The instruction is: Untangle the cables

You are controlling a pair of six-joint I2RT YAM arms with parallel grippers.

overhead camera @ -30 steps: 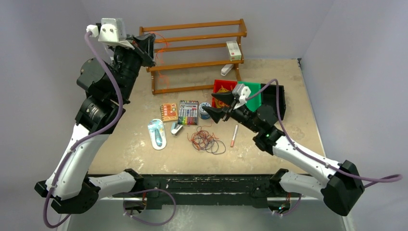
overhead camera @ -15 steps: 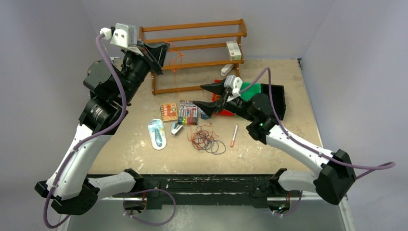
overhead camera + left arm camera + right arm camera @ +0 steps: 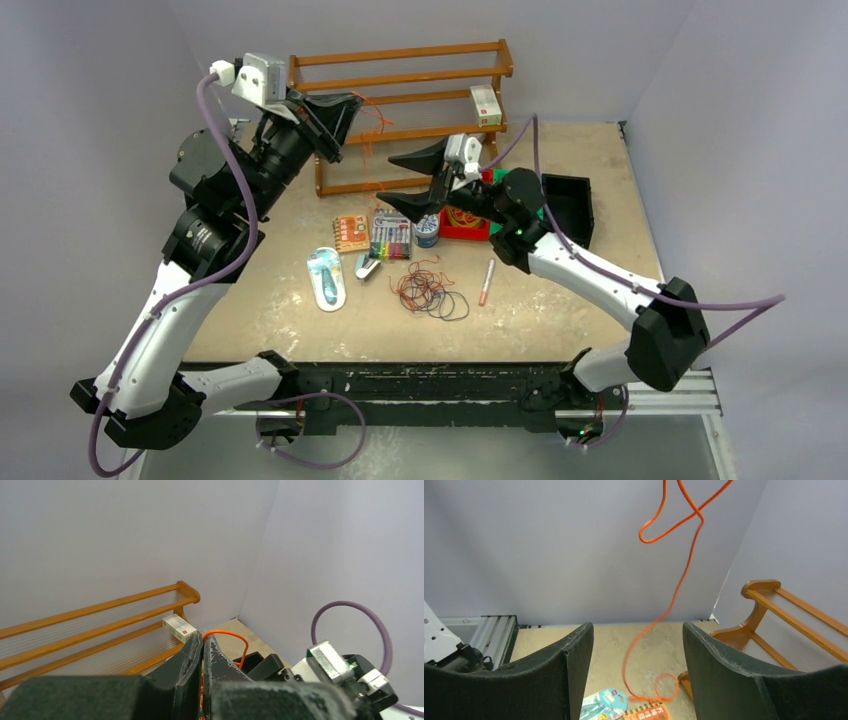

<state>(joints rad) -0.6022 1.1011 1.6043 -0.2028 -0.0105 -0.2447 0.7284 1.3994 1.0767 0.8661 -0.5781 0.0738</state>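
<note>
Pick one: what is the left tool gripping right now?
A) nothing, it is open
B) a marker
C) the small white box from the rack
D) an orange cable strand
D: in the left wrist view the left tool is shut on an orange cable that loops out past its tips. The strand hangs down in front of the open right tool.

The beige table carried a tangle of cables. Right of the tangle lay a red pen. Left of it were a stapler and a blue-white blister pack. Behind it lay a marker set and an orange notepad, and farthest back stood a wooden rack.
</note>
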